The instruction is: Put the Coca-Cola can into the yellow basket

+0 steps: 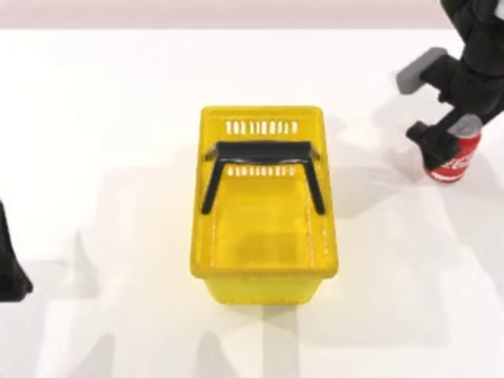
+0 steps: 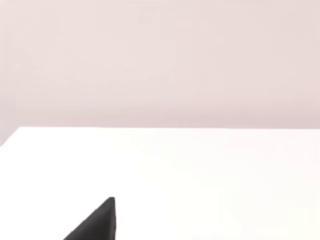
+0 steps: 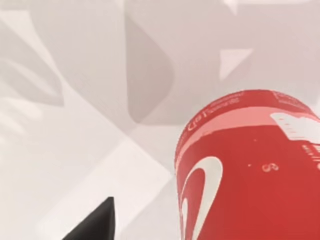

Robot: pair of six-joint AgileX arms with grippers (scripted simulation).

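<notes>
The yellow basket point(image 1: 264, 272) stands in the middle of the table with its black handle point(image 1: 264, 151) across its far half, and nothing shows inside it. The red Coca-Cola can point(image 1: 457, 163) stands upright on the table to the basket's right. My right gripper point(image 1: 450, 136) is down over the can's top, open. In the right wrist view the can point(image 3: 250, 170) fills one side and a gap of table separates it from the one black fingertip point(image 3: 102, 222) that shows. The other finger is hidden.
My left gripper point(image 1: 11, 272) is parked at the table's left edge, far from the basket; its wrist view shows only bare table and one fingertip point(image 2: 102, 222). White table point(image 1: 102, 118) lies all around the basket.
</notes>
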